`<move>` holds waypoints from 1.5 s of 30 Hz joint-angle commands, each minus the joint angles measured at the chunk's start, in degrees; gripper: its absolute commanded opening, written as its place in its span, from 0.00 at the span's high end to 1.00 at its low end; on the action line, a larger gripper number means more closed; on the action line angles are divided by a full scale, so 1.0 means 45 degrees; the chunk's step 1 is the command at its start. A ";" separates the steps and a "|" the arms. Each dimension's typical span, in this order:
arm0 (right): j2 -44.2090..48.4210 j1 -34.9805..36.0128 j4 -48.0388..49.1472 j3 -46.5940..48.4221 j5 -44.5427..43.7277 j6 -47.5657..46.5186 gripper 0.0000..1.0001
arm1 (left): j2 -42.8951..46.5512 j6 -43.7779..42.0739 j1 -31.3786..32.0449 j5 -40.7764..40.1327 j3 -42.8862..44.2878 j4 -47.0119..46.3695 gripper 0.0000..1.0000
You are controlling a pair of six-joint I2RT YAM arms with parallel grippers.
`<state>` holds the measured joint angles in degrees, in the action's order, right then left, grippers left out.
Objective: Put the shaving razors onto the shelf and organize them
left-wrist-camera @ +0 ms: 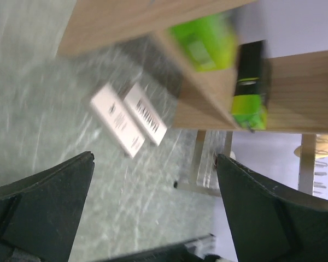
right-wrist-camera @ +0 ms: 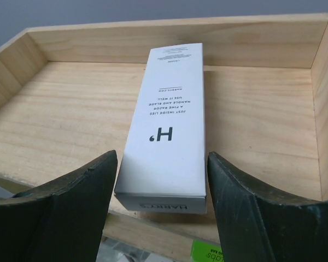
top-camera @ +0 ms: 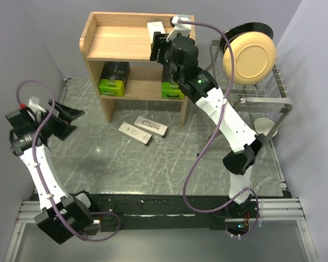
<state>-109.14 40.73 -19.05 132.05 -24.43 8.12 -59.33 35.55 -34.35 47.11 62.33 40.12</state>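
Note:
The light wood shelf [top-camera: 120,41] stands at the back of the table. On its top tier lies a slim white razor box [right-wrist-camera: 167,120], also seen from above [top-camera: 154,27]. My right gripper [right-wrist-camera: 161,158] is open, one finger on each side of the box's near end with a small gap at both sides. Two black-and-green razor packs [top-camera: 113,76] [top-camera: 172,87] stand on the lower tier. Another two white razor boxes [top-camera: 151,126] [top-camera: 135,134] lie on the table in front of the shelf. My left gripper [top-camera: 68,121] hangs wide open and empty at the left, well apart from them.
A wire dish rack [top-camera: 276,95] stands right of the shelf, holding a tan plate [top-camera: 251,54], with a white bowl [top-camera: 265,126] below it. The left wrist view is blurred and shows the two boxes [left-wrist-camera: 117,123] on the marble top [left-wrist-camera: 54,109].

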 commanded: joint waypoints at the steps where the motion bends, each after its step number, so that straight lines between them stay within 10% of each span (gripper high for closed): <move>1: 0.0600 -0.0008 0.1400 0.0871 -0.0198 -0.0651 0.22 | -0.0291 -0.0732 0.0347 -0.0330 0.2962 0.0011 0.01; 8: 0.1518 0.0303 0.1693 0.0833 -0.0489 -0.0788 0.20 | -0.2535 -0.0926 0.1731 0.1346 0.8852 -0.1491 0.07; 16: 0.4933 0.0324 0.4210 -0.3574 -0.0277 -0.2779 0.20 | -0.4743 -0.1474 0.5770 0.0510 1.1321 -0.3329 0.99; 31: 0.8530 -0.0357 0.3160 -0.9792 -0.0451 -0.3641 0.20 | -1.0954 -0.2491 1.1207 -0.9097 1.7144 -0.2138 0.99; 45: 0.9313 -0.2566 0.2553 -1.1354 -0.0217 -0.2547 0.20 | -1.3416 -0.2353 1.2690 -0.8985 1.8318 -0.3134 0.99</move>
<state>-68.42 30.70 -7.79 82.78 -25.65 -5.34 -117.19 25.06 19.57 7.99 142.58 26.85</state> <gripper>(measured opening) 0.801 0.015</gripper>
